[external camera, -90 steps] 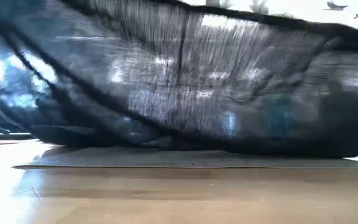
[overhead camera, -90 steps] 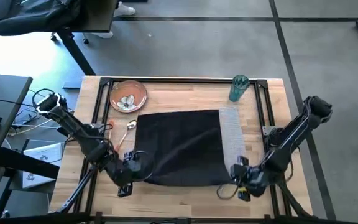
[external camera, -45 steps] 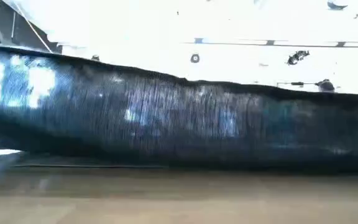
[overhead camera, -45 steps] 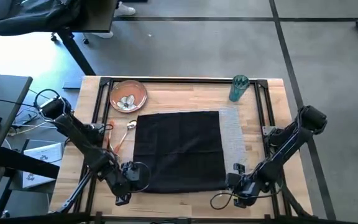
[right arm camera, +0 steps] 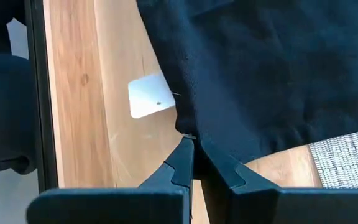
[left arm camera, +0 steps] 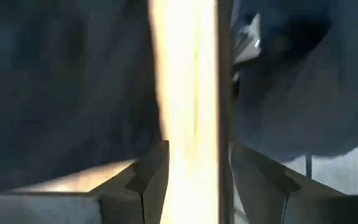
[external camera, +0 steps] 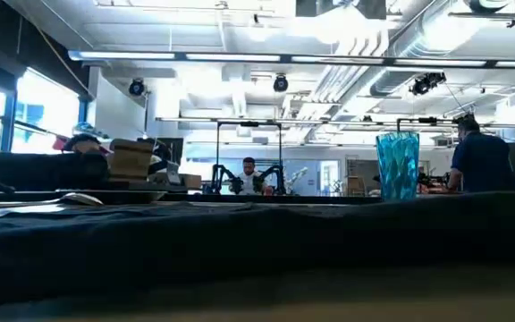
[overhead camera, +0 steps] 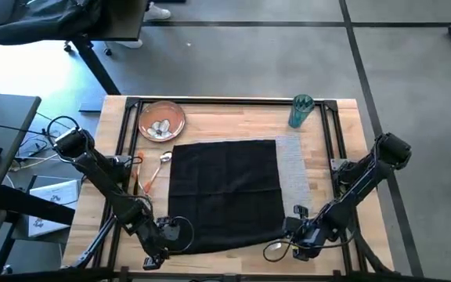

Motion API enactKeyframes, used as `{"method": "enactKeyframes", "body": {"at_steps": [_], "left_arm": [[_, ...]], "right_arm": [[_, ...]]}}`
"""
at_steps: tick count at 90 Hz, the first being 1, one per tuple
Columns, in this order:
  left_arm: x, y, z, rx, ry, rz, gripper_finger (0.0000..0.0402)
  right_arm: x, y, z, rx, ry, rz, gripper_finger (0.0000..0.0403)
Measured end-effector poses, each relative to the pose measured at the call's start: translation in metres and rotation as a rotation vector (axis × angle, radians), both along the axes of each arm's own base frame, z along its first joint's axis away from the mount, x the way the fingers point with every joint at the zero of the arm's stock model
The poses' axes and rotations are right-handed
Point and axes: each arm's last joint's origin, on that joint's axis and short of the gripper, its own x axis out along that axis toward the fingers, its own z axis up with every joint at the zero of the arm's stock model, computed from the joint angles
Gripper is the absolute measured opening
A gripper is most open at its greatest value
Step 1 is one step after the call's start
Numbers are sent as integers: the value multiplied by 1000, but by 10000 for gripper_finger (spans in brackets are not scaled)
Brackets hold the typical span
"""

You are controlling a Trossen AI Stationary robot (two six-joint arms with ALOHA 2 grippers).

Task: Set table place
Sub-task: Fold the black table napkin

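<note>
The black napkin (overhead camera: pixel 225 192) lies spread flat over the grey placemat (overhead camera: pixel 290 168), whose right strip shows beside it. My right gripper (right arm camera: pixel 192 155) is shut on the napkin's near right corner, close to the table's near rail. My left gripper (left arm camera: pixel 194 180) stands open at the napkin's near left corner (overhead camera: pixel 172 241), with bare wood showing between its fingers; whether it touches the cloth, I cannot tell. The orange-brown plate (overhead camera: pixel 177 113), the orange-handled cutlery (overhead camera: pixel 149 174) and the teal cup (overhead camera: pixel 300 111) rest on the table (overhead camera: pixel 233 125). My right gripper pinches the napkin's near right corner (right arm camera: pixel 188 127) between its two fingertips, coming from above at a slant. The cloth lies flat on the wood and the placemat, with only the corner tip in the fingers.
A white tag (right arm camera: pixel 151 96) lies on the wood beside the held corner. The black rail (right arm camera: pixel 35 93) runs close to my right gripper. The cup stands at the far right corner, the plate at the far left, and the cutlery left of the napkin.
Both grippers have gone down and toward the table's near edge with the napkin's near corners. The napkin, first held up and sagging, has been drawn out and now lies flat across the placemat.
</note>
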Motion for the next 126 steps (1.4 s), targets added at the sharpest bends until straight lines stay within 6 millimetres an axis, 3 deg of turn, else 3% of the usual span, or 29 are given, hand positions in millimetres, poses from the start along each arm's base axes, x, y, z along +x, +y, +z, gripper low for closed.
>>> {"method": "enactKeyframes", "body": {"at_steps": [30,45,61,88,126], "left_arm": [[-11,-15,-48,188,104,-14,134],[-5,-22,-61,169,93,7,134],[-5,-21,-60,175,81,18,133],[-6,-18,-37,168,59,38,133],[1,-27,-66,237,1,-60,133]], "right_arm": [[3,-3,0,-15,-14,-21,0],[3,-3,0,-19,-16,-24,0],[2,-4,0,-28,-8,-24,0],[2,-5,-1,-23,13,-20,0],[1,-6,-1,-18,24,-50,0]]}}
